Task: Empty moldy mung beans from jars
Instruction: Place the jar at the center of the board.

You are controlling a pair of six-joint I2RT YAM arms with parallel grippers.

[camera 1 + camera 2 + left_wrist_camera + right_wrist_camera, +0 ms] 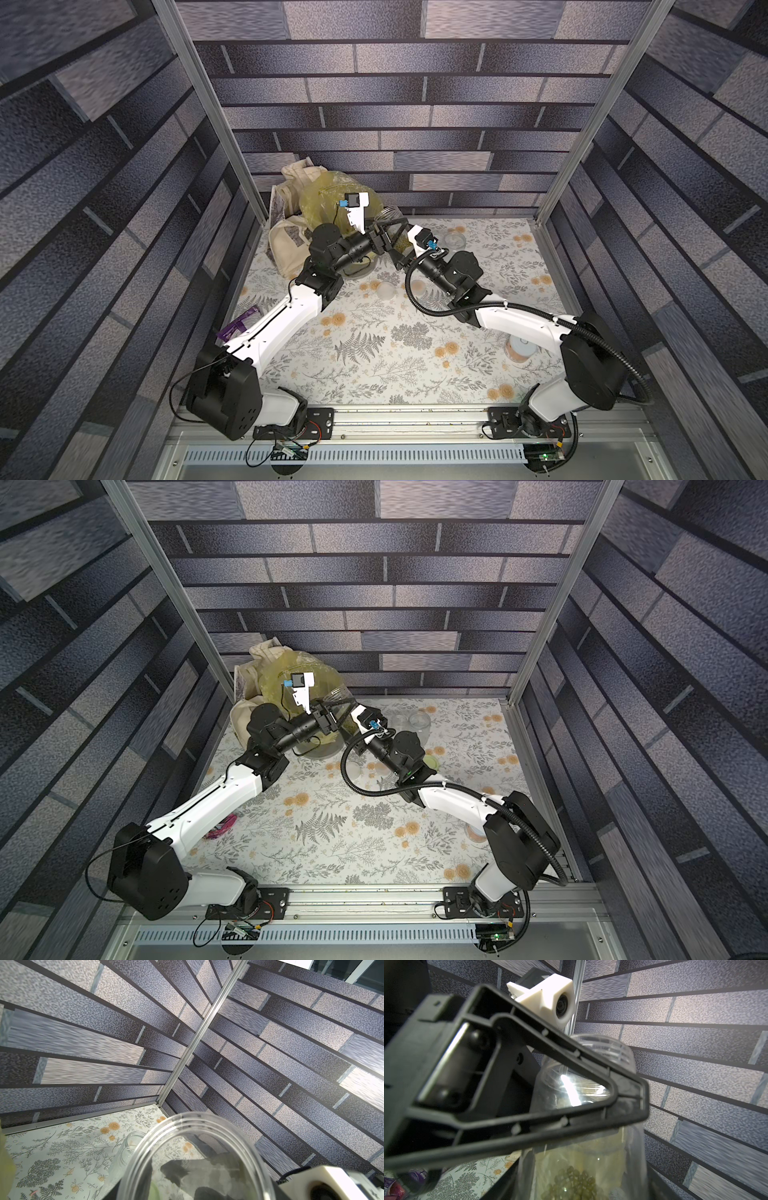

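A clear wide jar (386,216) hangs tilted in the air beside the bin, lidless, mouth toward the back wall. Mung beans (573,1182) lie heaped in its low end, also visible in a top view as mung beans (348,727). My left gripper (383,232) is shut across the jar's (591,1059) middle; one of its black fingers (571,1118) lies against the jar. The jar's rim (207,1114) fills the lower part of the left wrist view. My right gripper (581,1192) is closed on the jar's base, holding it. Two empty jars (419,721) stand at the back.
A grey bin lined with a yellow bag (328,199) stands at the back left, with a cloth bag (286,245) beside it. Two frosted lids (385,290) and a green lid (431,764) lie on the floral table. A can (519,347) stands under the right arm, and purple packaging (235,328) under the left.
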